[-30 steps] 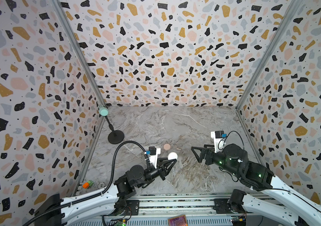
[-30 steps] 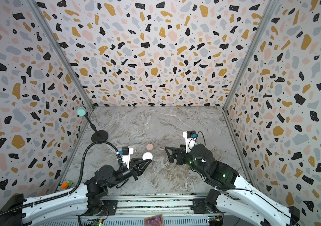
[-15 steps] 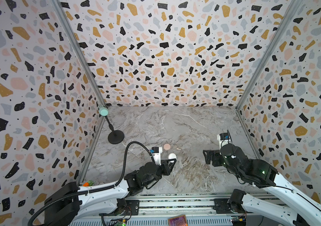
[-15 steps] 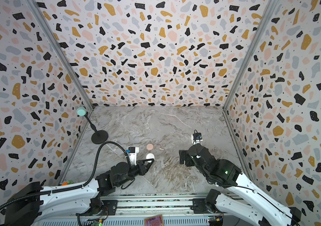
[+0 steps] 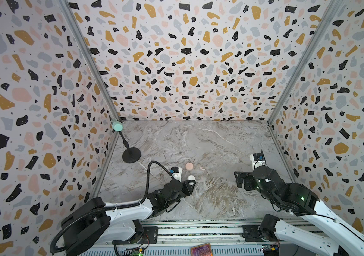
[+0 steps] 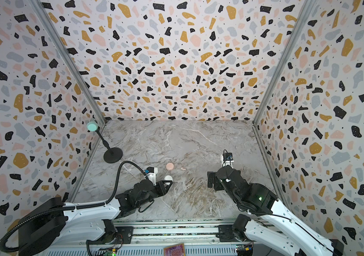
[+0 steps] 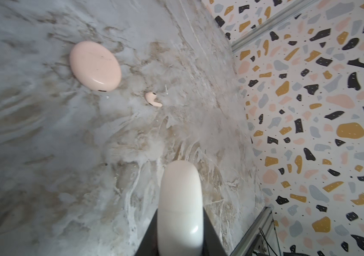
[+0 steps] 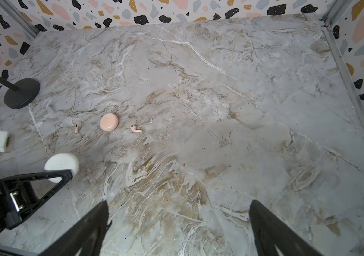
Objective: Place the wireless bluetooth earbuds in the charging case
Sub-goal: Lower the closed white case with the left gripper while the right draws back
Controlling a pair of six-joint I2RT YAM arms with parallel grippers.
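My left gripper (image 7: 180,223) is shut on a white round charging case (image 7: 180,199), held on edge well above the marble floor; both top views show that case (image 5: 191,177) (image 6: 168,178) at the gripper's tip. A shut pink round case (image 5: 189,166) (image 8: 109,122) lies flat farther back. One pale pink earbud (image 8: 135,129) (image 7: 153,99) lies just to its right and another pink earbud (image 8: 78,126) to its left, the latter seen only in the right wrist view. My right gripper (image 8: 179,204) (image 5: 238,180) hovers open and empty at the right.
A black stand with a round base (image 5: 131,155) (image 8: 22,93) and a teal ball top (image 5: 117,126) stands at the back left. Terrazzo walls (image 5: 187,66) close in three sides, and a metal rail (image 5: 198,232) runs along the front.
The right gripper has drawn back to the right, away from the cases, still open. The left arm has sunk lower and flatter, keeping the white case in its grip.
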